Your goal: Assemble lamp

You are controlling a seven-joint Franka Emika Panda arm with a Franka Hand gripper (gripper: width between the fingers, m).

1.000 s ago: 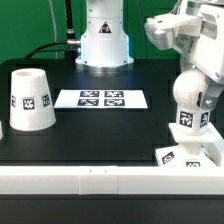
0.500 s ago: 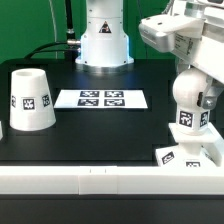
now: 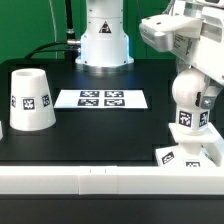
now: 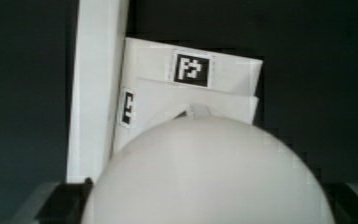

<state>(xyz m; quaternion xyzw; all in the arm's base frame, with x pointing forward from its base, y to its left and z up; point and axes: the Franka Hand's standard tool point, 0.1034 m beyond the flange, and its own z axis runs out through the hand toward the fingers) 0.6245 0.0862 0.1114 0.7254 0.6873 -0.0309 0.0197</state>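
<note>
The round white bulb (image 3: 187, 93) stands upright on its tagged neck on the flat square base (image 3: 190, 156) at the exterior view's right, near the front edge. My gripper (image 3: 194, 84) comes down on it from above. In the wrist view the bulb (image 4: 202, 170) fills the gap between the dark fingers (image 4: 62, 203), which lie against its two sides, so my gripper (image 4: 202, 205) is shut on the bulb. The base (image 4: 211, 80) shows beyond the bulb. The cone shade (image 3: 29, 99) stands alone at the exterior view's left.
The marker board (image 3: 101, 99) lies flat in the middle of the black table. The arm's white pedestal (image 3: 104, 40) stands at the back. A white rail (image 3: 100, 181) runs along the front edge and shows in the wrist view (image 4: 99, 90) beside the base.
The wrist and hand above the bulb shifted a little toward the exterior view's left between one second and half a second ago. Bulb, base and shade stayed in place.
</note>
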